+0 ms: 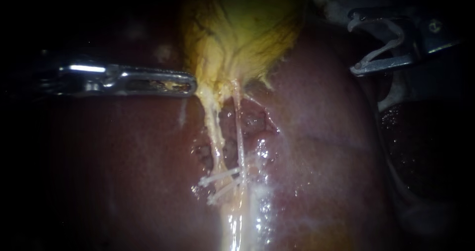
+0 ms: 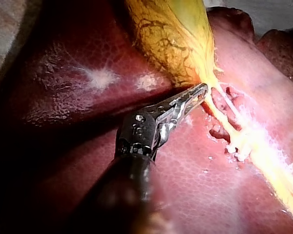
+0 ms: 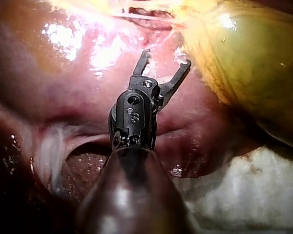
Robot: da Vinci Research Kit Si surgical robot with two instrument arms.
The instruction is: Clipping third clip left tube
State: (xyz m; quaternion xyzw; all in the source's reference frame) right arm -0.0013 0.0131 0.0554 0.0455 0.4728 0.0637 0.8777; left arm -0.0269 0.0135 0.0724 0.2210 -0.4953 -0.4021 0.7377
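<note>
- Left tube [image 1: 213,127]: yellowish strand running from the gallbladder [image 1: 242,28] neck down over the liver [image 1: 123,172]. The thinner, paler right tube [image 1: 240,137] lies just beside it.
- Two pale clips [image 1: 220,177] cross the tubes lower down. Cannot tell which tube each one grips.
- Left instrument [image 1: 192,88]: jaws together, and they look clamped on the gallbladder's neck edge, holding it out to the side.
- Right instrument [image 1: 354,45]: jaws apart, nothing touching them, well apart from the tubes. Cannot tell if a clip is loaded.
- Handling, as a judgement: the tube is soft, thin, wet and slippery, and likely tears if pulled or twisted.
- Best place to take it: the bare stretch between the neck and the clips, with the jaws straddling the left tube only, square across it.
- Risk: catching the right tube or the liver surface.
</note>
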